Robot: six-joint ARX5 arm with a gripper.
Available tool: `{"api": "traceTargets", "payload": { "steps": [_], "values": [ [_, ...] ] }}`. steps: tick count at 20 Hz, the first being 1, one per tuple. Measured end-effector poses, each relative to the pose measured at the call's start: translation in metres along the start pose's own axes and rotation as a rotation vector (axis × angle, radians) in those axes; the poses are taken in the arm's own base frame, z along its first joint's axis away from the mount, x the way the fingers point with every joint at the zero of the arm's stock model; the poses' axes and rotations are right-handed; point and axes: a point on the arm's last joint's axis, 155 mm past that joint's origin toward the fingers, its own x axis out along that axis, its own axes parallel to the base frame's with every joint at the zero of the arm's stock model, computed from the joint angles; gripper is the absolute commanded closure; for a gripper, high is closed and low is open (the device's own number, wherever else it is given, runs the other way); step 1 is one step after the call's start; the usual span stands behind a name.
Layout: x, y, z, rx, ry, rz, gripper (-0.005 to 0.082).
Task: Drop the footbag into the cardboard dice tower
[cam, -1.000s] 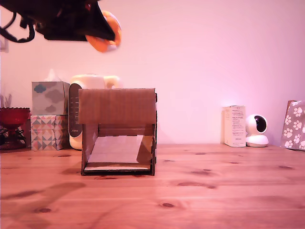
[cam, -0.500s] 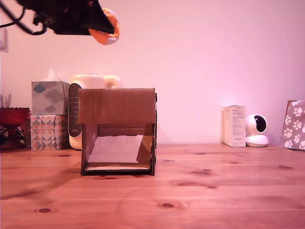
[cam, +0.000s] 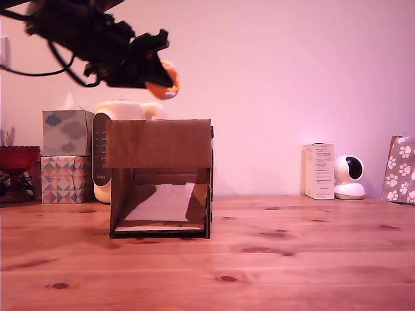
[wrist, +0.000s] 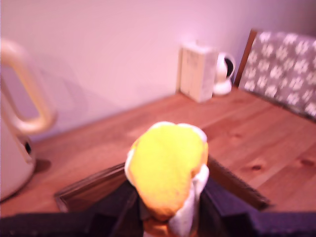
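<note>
1. The footbag [cam: 166,79] is sitting clamped in my pincer [cam: 157,76], held in the air just above the top of the cardboard dice tower [cam: 160,144], over its middle in the exterior view.
2. I am gripping it with the fingers [wrist: 123,210] pressing on both sides, and its yellow panel [wrist: 167,160] is facing my wrist camera, with white and orange showing at the edges.
3. My arm [cam: 78,32] is reaching in from the exterior view's upper left, tilting downward toward the tower.
4. The tower is standing on the wooden table [cam: 292,259], its lower front opening showing the sloped ramp [cam: 159,206].
5. A cream appliance [cam: 126,111] and stacked tissue boxes [cam: 67,155] are standing behind it, toward the exterior view's left.
</note>
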Motion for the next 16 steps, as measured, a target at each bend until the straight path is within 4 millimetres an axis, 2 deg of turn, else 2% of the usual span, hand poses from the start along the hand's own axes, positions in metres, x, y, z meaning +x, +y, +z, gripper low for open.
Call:
{"api": "traceTargets", "payload": {
  "steps": [3,4,6,7,10,14,15,16],
  "values": [
    [0.003,0.001,0.004,0.007,-0.006,0.0,0.0548],
    [0.005,0.0,0.002,0.012,-0.001,-0.005,0.0476],
    [0.006,-0.001,-0.002,0.025,0.01,-0.015,0.0266],
    [0.006,-0.002,-0.003,0.028,0.013,-0.018,0.0202],
    [0.006,-0.002,-0.01,0.025,0.042,-0.018,0.0196],
    [0.002,-0.002,-0.039,-0.002,0.16,-0.019,0.0204],
    [0.001,-0.002,-0.044,-0.007,0.182,-0.019,0.0232],
    [-0.002,-0.003,-0.046,-0.01,0.196,-0.019,0.0308]
  ]
}}
